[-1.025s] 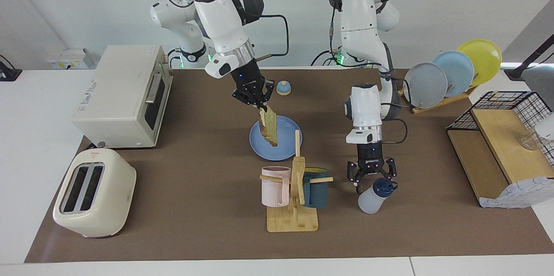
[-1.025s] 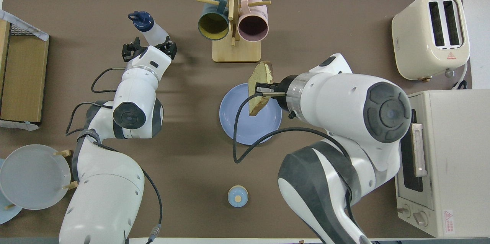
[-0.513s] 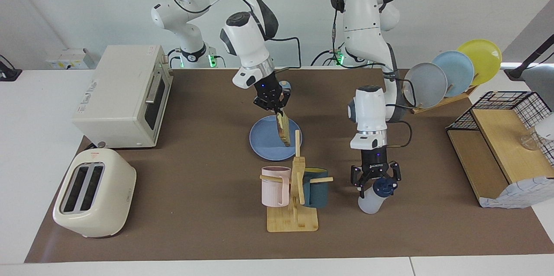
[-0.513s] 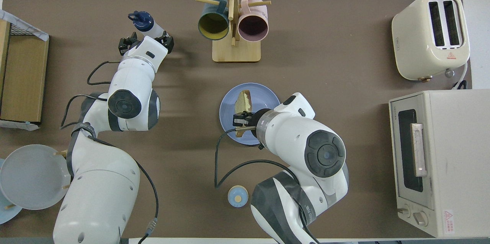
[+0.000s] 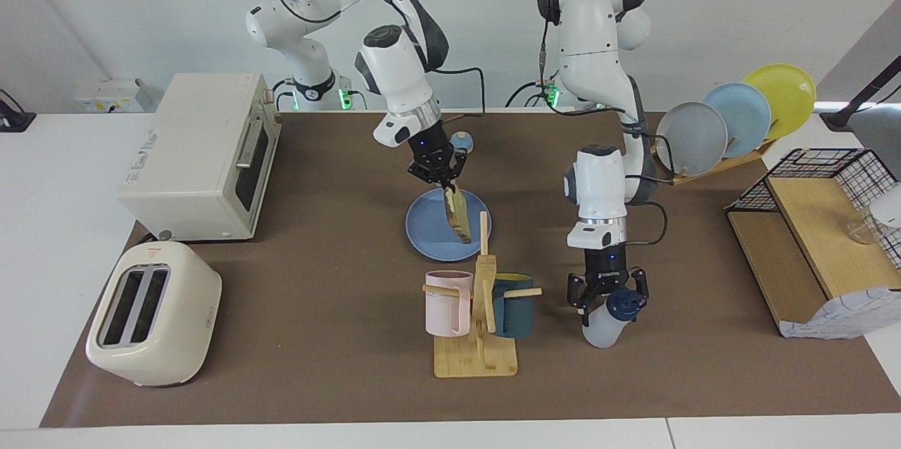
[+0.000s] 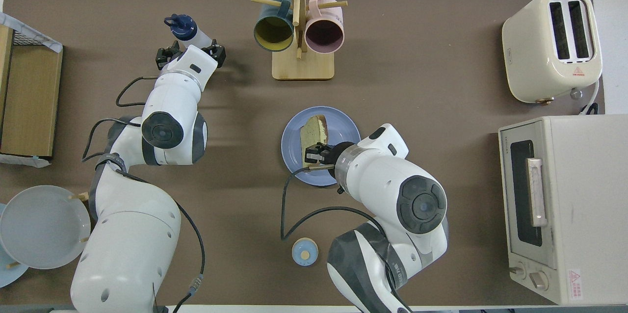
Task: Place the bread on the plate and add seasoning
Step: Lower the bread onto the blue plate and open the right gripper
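The bread (image 5: 459, 215) hangs tilted from my right gripper (image 5: 446, 181), which is shut on its upper edge. Its lower end is down at the blue plate (image 5: 426, 227). From overhead the bread (image 6: 314, 135) leans across the plate (image 6: 341, 121), with the right gripper (image 6: 315, 153) over the plate's nearer part. The seasoning (image 5: 604, 321), a white bottle with a navy cap, stands upright on the table. My left gripper (image 5: 609, 296) is open, its fingers on either side of the bottle's upper part. Overhead, the seasoning (image 6: 189, 32) sticks out past the left gripper (image 6: 190, 49).
A wooden mug rack (image 5: 477, 357) with a pink and a teal mug stands beside the seasoning, farther from the robots than the plate. Toaster (image 5: 151, 312) and toaster oven (image 5: 197, 157) sit at the right arm's end. There is also a small bell (image 5: 461, 143), a plate rack (image 5: 732, 118) and a wire shelf (image 5: 816, 238).
My right gripper has come down over the plate with the bread and tipped it flatter. My left gripper has stayed open around the seasoning bottle.
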`<action>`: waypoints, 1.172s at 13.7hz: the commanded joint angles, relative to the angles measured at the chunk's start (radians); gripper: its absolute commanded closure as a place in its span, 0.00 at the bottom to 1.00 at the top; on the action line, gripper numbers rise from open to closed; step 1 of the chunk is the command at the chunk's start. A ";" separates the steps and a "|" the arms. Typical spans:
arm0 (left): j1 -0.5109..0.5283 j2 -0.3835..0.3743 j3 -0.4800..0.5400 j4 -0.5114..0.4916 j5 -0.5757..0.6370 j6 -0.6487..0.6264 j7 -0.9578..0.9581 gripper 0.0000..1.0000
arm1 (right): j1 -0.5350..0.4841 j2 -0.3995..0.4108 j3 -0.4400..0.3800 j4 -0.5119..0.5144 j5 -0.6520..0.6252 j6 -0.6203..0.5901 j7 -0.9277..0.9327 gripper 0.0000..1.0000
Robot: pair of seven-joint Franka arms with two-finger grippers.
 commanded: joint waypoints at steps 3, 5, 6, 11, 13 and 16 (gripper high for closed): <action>0.028 0.017 -0.022 0.048 0.016 -0.025 -0.015 0.00 | -0.020 -0.042 0.000 -0.081 0.017 0.039 -0.016 1.00; 0.028 0.017 -0.022 0.048 0.016 -0.027 -0.015 0.00 | -0.030 -0.049 0.000 -0.102 0.017 0.051 -0.016 1.00; 0.028 0.017 -0.022 0.047 0.016 -0.028 -0.012 0.00 | -0.031 -0.052 0.000 -0.118 0.017 0.058 -0.016 1.00; 0.026 0.016 -0.023 0.047 0.016 -0.053 -0.009 0.01 | -0.056 -0.063 0.000 -0.147 0.017 0.071 -0.004 0.80; 0.028 0.016 -0.023 0.048 0.016 -0.053 -0.013 0.22 | -0.056 -0.062 0.001 -0.141 0.017 0.069 -0.005 0.00; 0.055 0.016 -0.035 0.050 0.021 -0.048 -0.003 1.00 | -0.060 -0.045 0.000 -0.083 0.017 0.048 -0.016 0.00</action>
